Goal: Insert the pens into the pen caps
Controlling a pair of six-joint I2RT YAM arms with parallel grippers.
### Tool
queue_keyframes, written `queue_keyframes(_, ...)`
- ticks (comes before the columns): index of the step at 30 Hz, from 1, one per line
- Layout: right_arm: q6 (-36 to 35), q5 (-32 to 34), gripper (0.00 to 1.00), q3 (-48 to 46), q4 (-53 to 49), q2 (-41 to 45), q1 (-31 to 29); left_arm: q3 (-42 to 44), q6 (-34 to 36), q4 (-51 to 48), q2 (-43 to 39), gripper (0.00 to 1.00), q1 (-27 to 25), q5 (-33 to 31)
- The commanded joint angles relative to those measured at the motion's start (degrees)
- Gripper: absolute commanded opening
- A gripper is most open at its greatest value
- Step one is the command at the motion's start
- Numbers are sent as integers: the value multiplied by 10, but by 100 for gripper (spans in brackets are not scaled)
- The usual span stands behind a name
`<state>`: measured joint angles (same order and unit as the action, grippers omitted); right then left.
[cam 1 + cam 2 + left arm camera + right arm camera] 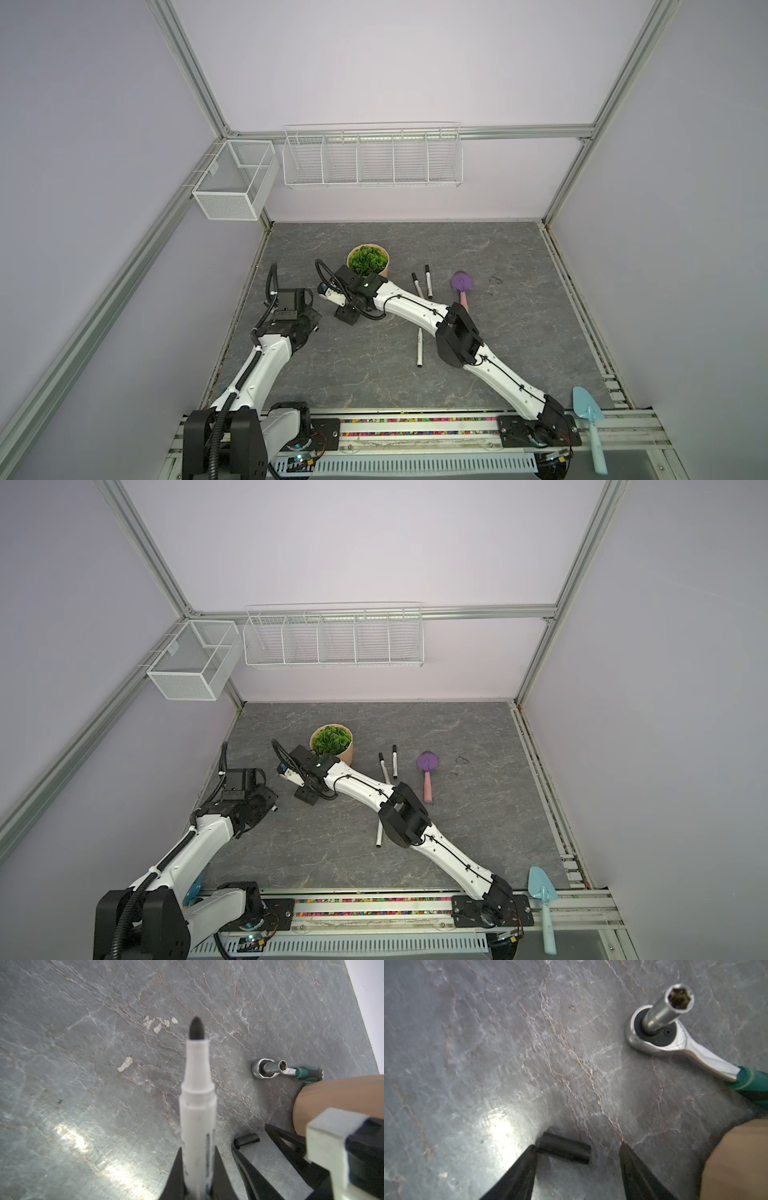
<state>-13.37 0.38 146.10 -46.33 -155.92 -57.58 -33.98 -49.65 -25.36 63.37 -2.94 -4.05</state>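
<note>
We've got the left gripper (198, 1149) clenched on a marker pen (197, 1093) low on its barrel, with the bare dark tip well clear of the fingers. Our read: that leaves the tip free to enter a cap. The right gripper (577, 1146) is released, jaws straddling a black pen cap (564, 1151) lying flat on the grey marbled slab (467, 1043). One fingertip (519, 1172) looks to touch its end; nothing is clamped. In both top views both grippers work at 9 o'clock of the table. The ratchet wrench (675, 1028) is near the cap, beside the plant pot (385, 268) at 11. Two more pens (428, 282) at 12; a third pen (419, 349) just past centre toward 6, partly under the right arm. Purple scoop (462, 284) at 1. Slab shows a glare patch and a few white chips. Pale walls, aluminium frame, wire baskets (372, 164) on the back wall at 12, blue trowel (586, 409) on the front rail at 5.
</note>
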Motion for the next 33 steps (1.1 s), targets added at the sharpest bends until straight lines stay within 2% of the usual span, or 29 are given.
queue_keyframes(1, -16, -20, 59, -6, -22, -33, 1, -17, 4, 0, 2, 0, 4, -5)
queue_keyframes(6, -6, -30, 50, -10, -20, -28, 1, -14, 3, 0, -3, 0, 4, -4)
queue_keyframes(11, 16, -19, 47, -34, -16, -14, 4, -13, 4, -2, -7, 0, 4, -4)
queue_keyframes(15, 89, -14, 41, -78, 7, 13, 21, -11, 5, 1, -9, 0, 4, -1)
queue_keyframes(19, 156, -34, 38, -181, 64, 72, 39, -13, 6, -2, -12, 0, 4, 3)
queue_keyframes(26, 212, -81, 37, -389, 154, 215, 53, -10, 32, 15, -11, 0, 3, 36)
queue_keyframes(33, 285, -58, 38, -573, 182, 346, 70, -6, 30, 32, 4, 0, -4, 62)
